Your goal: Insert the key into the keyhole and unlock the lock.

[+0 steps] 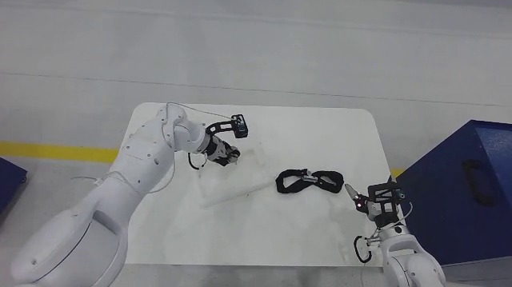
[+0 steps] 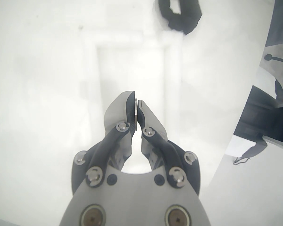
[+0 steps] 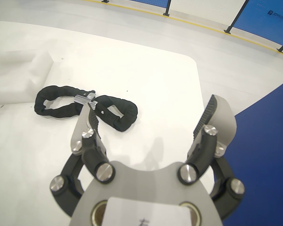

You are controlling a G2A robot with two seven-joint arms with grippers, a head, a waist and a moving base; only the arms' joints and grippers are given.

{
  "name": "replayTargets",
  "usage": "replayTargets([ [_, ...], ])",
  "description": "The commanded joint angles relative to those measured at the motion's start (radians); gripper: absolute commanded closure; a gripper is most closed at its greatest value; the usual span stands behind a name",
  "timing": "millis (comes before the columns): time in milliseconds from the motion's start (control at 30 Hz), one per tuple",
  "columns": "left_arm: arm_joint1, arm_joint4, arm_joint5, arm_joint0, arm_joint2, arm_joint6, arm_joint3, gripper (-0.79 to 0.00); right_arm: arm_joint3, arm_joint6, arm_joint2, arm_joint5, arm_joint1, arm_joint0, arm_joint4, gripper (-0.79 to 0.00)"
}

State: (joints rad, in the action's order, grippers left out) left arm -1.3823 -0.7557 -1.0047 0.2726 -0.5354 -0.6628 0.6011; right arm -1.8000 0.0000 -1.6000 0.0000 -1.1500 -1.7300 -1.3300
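**A:** What has the left gripper got?

**B:** Its pads are nearly closed on a thin metal sliver, probably the key. The right gripper is spread wide and holds nothing.

**A:** And the lock?

**B:** The chain lock lies loose on the table. It is right of centre in the top view, between both grippers and just beside a white tray.

**A:** Risks?

**B:** Nothing pins the lock, so a pushed key may shove it. So thin a pinch may also let the key twist.

**A:** Do the views differ?

**B:** The left wrist view reveals the sliver, which is too small to see from above. The right wrist view reveals the silver lock body where the loops cross. I cannot make out the keyhole.
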Motion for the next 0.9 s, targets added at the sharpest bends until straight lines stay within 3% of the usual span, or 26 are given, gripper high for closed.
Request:
replayTargets([
  [0,0.035,-0.01,0.001,0.037,-0.038,0.052,0.083,0.0,0.0,0.0,0.0,0.0,0.0,0.0,0.0,-0.785],
  [133,0.123,-0.052,0.018,0.147,-0.155,0.117,0.295,0.0,0.0,0.0,0.0,0.0,0.0,0.0,0.0,-0.785],
  [267,0.211,-0.057,0.009,0.317,-0.309,0.141,0.533,0.0,0.0,0.0,0.0,0.0,0.0,0.0,0.0,-0.785],
  [733,0.211,-0.057,0.009,0.317,-0.309,0.141,0.533,0.0,-0.004,0.002,-0.005,-0.01,0.001,0.002,-0.003,-0.785],
  [867,0.211,-0.057,0.009,0.317,-0.309,0.141,0.533,0.0,-0.041,0.249,-0.094,-0.293,0.019,0.056,0.204,-0.785],
])
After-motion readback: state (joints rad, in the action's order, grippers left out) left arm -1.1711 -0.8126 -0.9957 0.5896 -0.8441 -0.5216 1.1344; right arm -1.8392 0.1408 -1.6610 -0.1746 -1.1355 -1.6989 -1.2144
